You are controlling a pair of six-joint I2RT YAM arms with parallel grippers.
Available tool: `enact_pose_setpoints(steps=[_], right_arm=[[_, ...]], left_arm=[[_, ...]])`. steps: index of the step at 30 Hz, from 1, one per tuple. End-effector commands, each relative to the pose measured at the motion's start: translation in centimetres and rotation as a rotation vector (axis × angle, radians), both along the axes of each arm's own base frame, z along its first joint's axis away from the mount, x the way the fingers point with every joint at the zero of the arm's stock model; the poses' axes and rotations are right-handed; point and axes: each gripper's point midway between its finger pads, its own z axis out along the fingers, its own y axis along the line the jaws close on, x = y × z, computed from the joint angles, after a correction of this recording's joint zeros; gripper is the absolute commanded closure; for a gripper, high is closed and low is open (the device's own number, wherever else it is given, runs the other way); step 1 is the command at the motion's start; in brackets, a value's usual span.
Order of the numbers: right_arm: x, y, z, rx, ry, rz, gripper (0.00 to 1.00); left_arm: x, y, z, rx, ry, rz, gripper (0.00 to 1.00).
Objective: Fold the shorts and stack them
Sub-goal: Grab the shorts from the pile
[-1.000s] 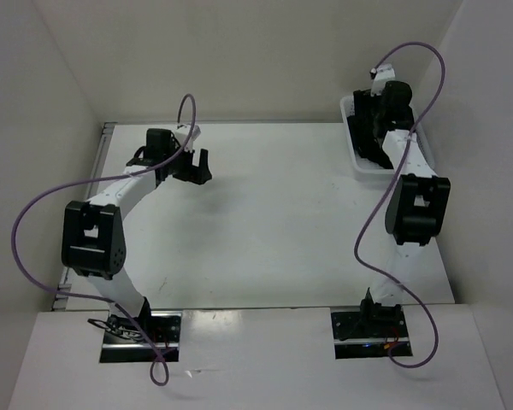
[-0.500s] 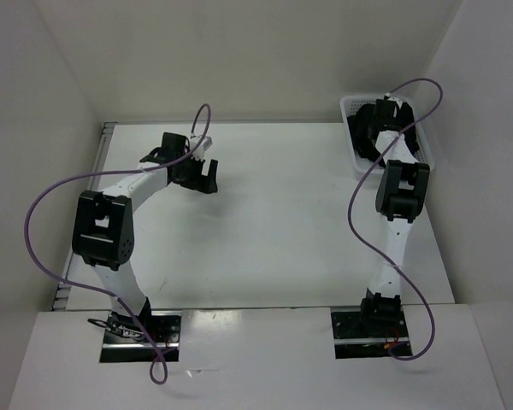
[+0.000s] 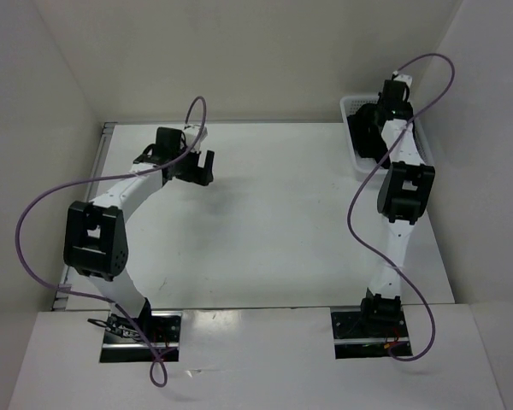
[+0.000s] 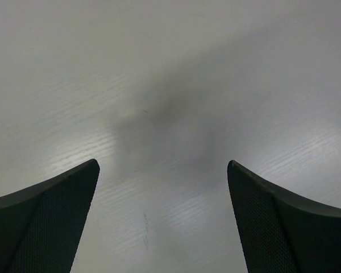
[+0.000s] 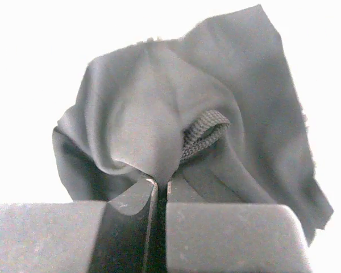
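Note:
The black shorts (image 5: 159,125) hang bunched from my right gripper (image 5: 162,183), whose jaws are shut on a fold of the fabric; a woven drawstring loop (image 5: 204,133) shows in the folds. In the top view the right gripper (image 3: 385,115) is over the white mesh basket (image 3: 350,107) at the back right, with dark shorts fabric (image 3: 366,137) in and above it. My left gripper (image 3: 197,168) is open over the bare table at the back left; in its wrist view the left gripper (image 4: 162,170) has nothing between its fingers (image 4: 51,222).
White walls enclose the table (image 3: 274,222) on the left, back and right. Purple cables (image 3: 359,213) loop from both arms. The basket stands against the right wall.
My right gripper has shut on the shorts and risen a little over the basket. My left arm has swung slightly back to the left, still open.

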Motion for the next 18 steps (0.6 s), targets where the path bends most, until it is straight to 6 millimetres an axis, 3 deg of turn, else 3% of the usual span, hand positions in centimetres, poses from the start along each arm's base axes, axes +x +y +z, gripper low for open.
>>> enact_pose_setpoints(steps=[1,3,4,5,6,7,8,9,11,12,14,15,18], right_arm=[[-2.5,1.2,26.0,-0.101,-0.468,0.015,1.00],[-4.5,3.3,31.9,-0.088,-0.576,0.059,1.00],[-6.9,3.9,36.4,-0.095,-0.657,0.078,1.00],[-8.2,5.8,38.9,-0.090,-0.703,0.121,1.00],[-9.2,7.5,40.9,-0.084,-0.742,0.172,1.00],[-10.2,9.0,42.3,-0.092,-0.765,0.217,1.00],[-12.4,10.6,45.2,-0.133,-0.811,0.271,1.00],[-13.3,15.2,46.2,-0.142,-0.831,0.424,1.00],[-15.5,20.6,46.7,-0.169,-0.822,0.601,1.00],[-17.0,26.3,46.4,-0.181,-0.824,0.781,1.00],[-18.5,31.8,44.8,-0.179,-0.785,0.947,1.00],[-20.2,36.1,43.8,-0.137,-0.774,1.098,1.00],[-20.8,39.9,41.0,0.033,-0.698,1.206,1.00]], left_arm=[[1.8,1.3,6.9,0.020,-0.252,0.070,0.00],[1.4,2.2,8.0,0.038,-0.305,0.108,0.00],[1.0,2.8,10.1,0.041,-0.373,0.137,0.00],[-0.1,3.3,8.8,0.054,-0.357,0.147,0.00],[-1.1,3.9,10.4,0.055,-0.402,0.167,0.00],[-1.7,4.2,10.5,0.058,-0.415,0.177,0.00],[-2.5,4.5,10.4,0.063,-0.419,0.185,0.00],[-3.1,4.8,10.5,0.065,-0.431,0.193,0.00],[-5.0,6.3,10.9,0.080,-0.459,0.237,0.00],[-5.3,6.8,11.3,0.077,-0.477,0.251,0.00],[-6.5,8.5,12.1,0.079,-0.507,0.292,0.00],[-7.0,8.8,13.0,0.069,-0.536,0.297,0.00],[-8.1,9.6,13.0,0.065,-0.550,0.312,0.00]])
